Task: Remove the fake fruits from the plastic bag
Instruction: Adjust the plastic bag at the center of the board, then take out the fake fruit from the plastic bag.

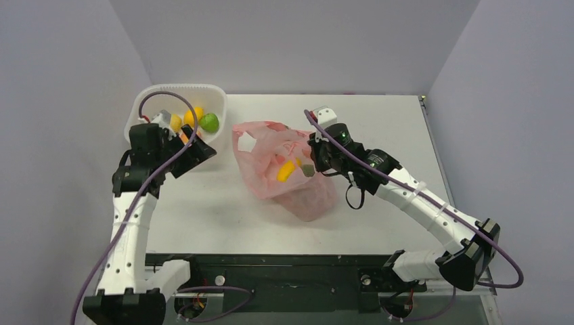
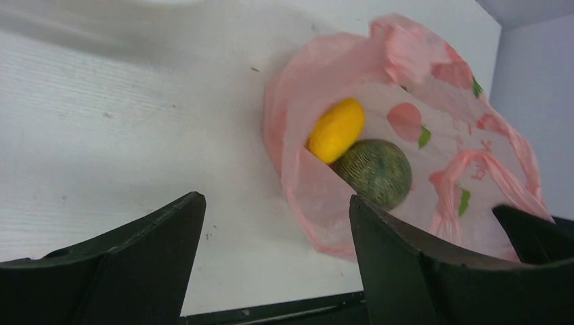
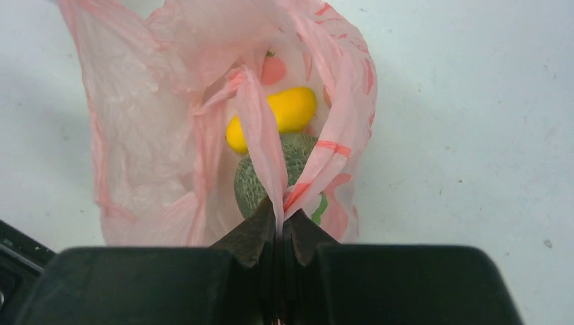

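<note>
Right pincer (image 3: 277,229) fills the bottom of its wrist view, clenched on a twisted strip of the bag (image 3: 149,135), with the pink film pinched flat between its jaws. Just past the tips, at 12 o'clock, the dark green fruit (image 3: 301,159) sits inside the bag. The yellow fruit (image 3: 288,112) touches it on the far side, and both show through the open mouth. From above, the bag lies crumpled at the middle of the counter (image 1: 406,135), with the right pincer at its 3 o'clock edge. Left pincer (image 2: 276,203) is released, fingers spread wide with nothing between them, and faces the bag's mouth from the side. Seen from the top, it hangs at the 6 o'clock rim of the basin (image 1: 203,88), which stands at the bag's 10 o'clock. Within the basin lie a lime-green fruit (image 1: 210,122) and two yellow-orange fruits (image 1: 195,114), close together.
</note>
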